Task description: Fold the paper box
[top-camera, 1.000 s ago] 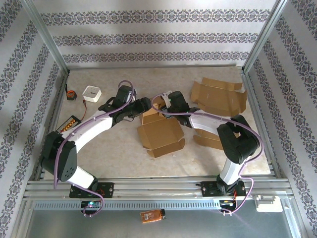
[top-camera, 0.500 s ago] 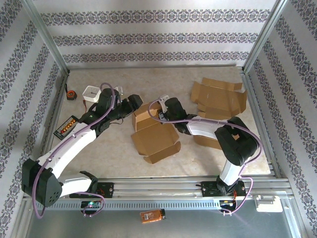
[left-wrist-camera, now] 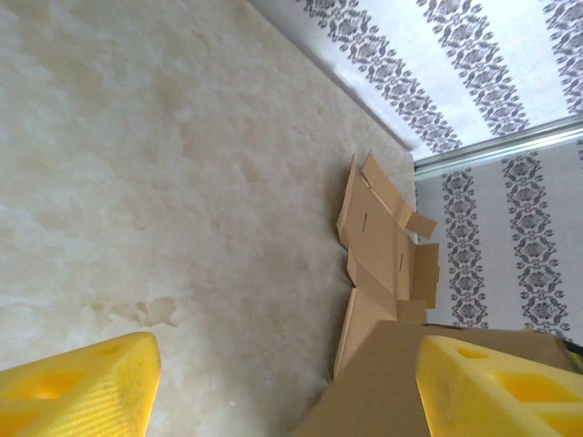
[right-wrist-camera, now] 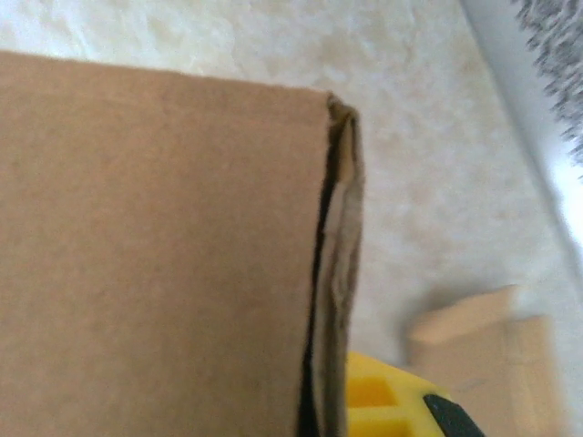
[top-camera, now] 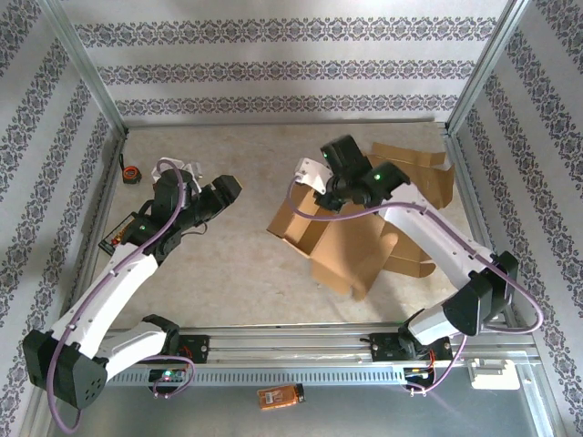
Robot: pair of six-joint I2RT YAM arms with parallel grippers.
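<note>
Starting down by the bases, we're seeing the paper box [top-camera: 351, 246] hanging out right of the table's [top-camera: 228, 282] middle. It's a half-folded brown shape, tipping up at an angle with its flaps dangling open. The right end effector [top-camera: 314, 187] is reaching over from above and pinching its upper left corner. In the right wrist view the cardboard edge is pressing right against a yellow finger [right-wrist-camera: 373, 401], so we're calling that one clamped down on the box. We can't tell whether the box's low corner is touching the table. A loose flat cardboard piece [top-camera: 412, 262] is lying just beside it on the right, partly tucked under.

Over on the left, the left end effector [top-camera: 226, 188] is hovering well apart from the box, with its yellow fingers spreading wide and nothing between them.

Further back, a flat box blank [top-camera: 414, 180] is lying near the right rear corner, behind the right arm. On the far left a white square thing [top-camera: 173, 167] is peeking out from behind the left arm, and a tape measure [top-camera: 132, 173] is sitting just beside it near the wall.
</note>
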